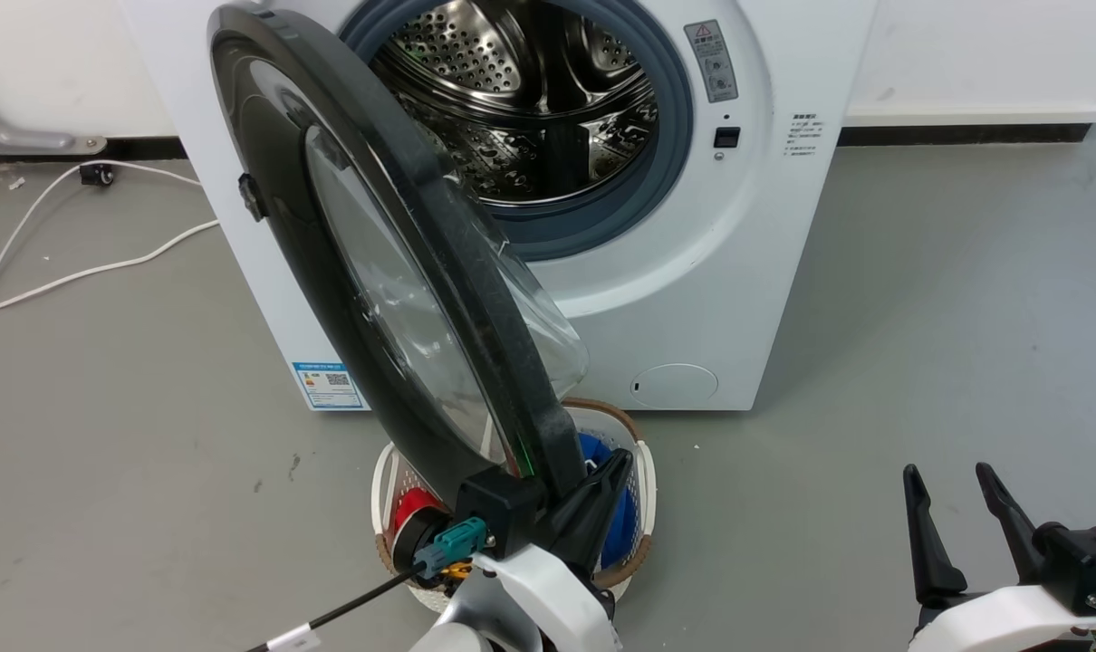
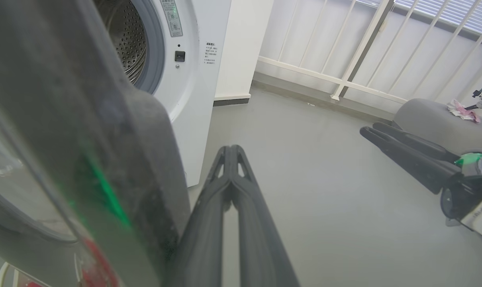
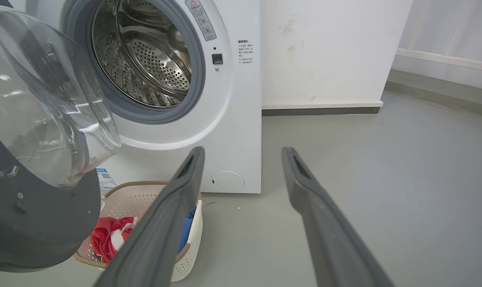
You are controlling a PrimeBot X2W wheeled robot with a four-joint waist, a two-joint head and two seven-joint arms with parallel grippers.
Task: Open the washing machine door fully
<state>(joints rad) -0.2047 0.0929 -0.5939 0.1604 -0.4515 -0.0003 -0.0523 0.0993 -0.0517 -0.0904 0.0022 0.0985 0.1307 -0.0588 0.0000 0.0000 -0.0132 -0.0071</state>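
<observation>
Washing machine door (image 1: pixel 394 263): glossy black w/ clear bulging glass, swung out on its left hinge, approx. halfway, though the angle is hard to judge. Washing machine (image 1: pixel 738 254): white front-loader, steel drum (image 1: pixel 530 100) exposed.

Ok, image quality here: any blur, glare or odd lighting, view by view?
Head view: sharp, evenly lit, faint reflections on the washing machine door. Left wrist view: the door's rim sits close to the lens, blurred, with a green glow; the railing behind is bright but readable. Right wrist view: crisp, white glare streaks on the door's glass bowl.
</observation>
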